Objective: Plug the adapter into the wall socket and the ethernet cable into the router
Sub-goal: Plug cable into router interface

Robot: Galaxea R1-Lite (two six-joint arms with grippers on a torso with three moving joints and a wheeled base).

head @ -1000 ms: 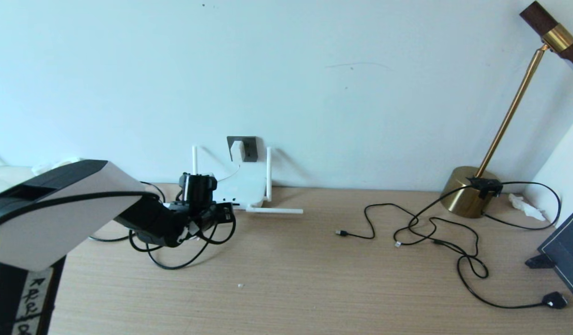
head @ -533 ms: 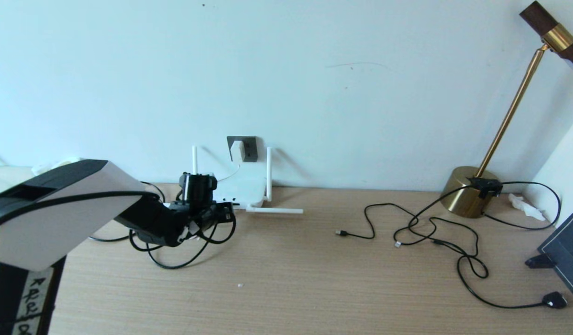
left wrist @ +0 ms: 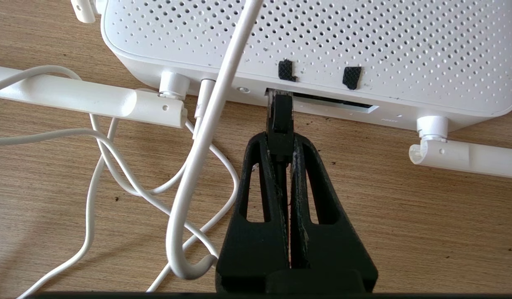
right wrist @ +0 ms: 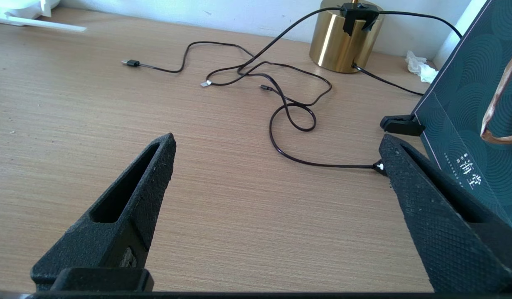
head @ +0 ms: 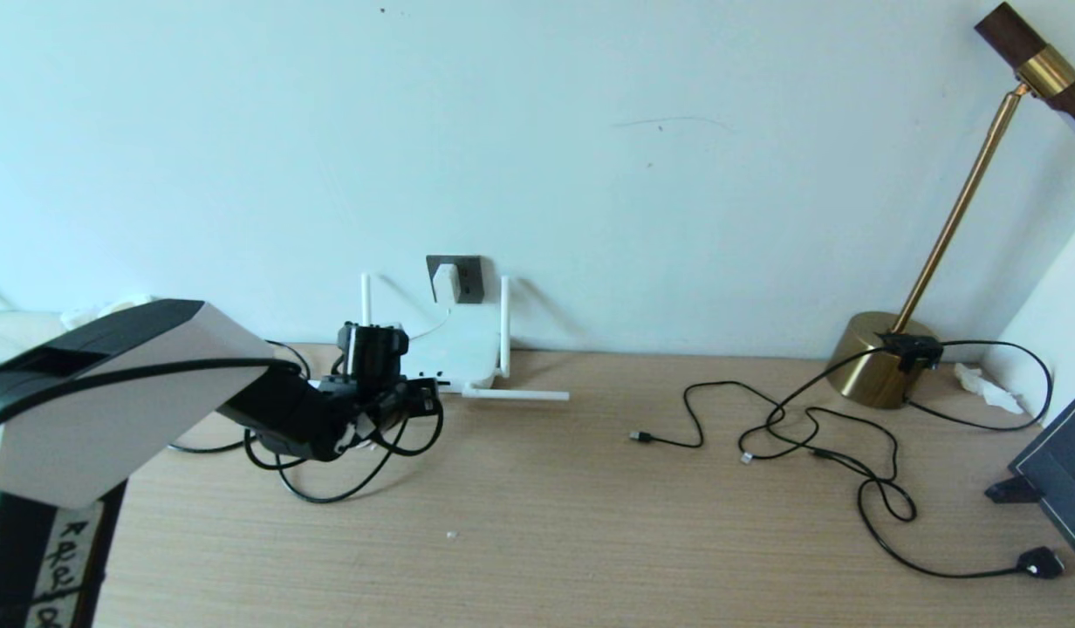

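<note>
The white adapter (head: 446, 281) sits in the dark grey wall socket (head: 469, 279), and its thin white cord (left wrist: 206, 137) runs down past the router. The router (head: 455, 353) lies against the wall with two antennas upright and two flat on the desk. My left gripper (left wrist: 281, 143) is shut on the ethernet cable's plug (left wrist: 280, 118). The plug's tip is at the left end of the dark port slot (left wrist: 335, 102) on the router's (left wrist: 364, 41) edge. The ethernet cable (head: 328, 499) loops on the desk below my left gripper (head: 422, 403). My right gripper (right wrist: 276, 145) hangs open over bare desk.
A brass lamp base (head: 882, 359) stands at the back right, with thin black cables (head: 808, 436) sprawled in front of it and a black plug (head: 1039, 563) near the front right. A dark box (head: 1061, 471) leans at the right edge. A crumpled tissue (head: 982, 384) lies by the lamp.
The left arm has stayed still with the plug in its grip. Nothing has moved.
</note>
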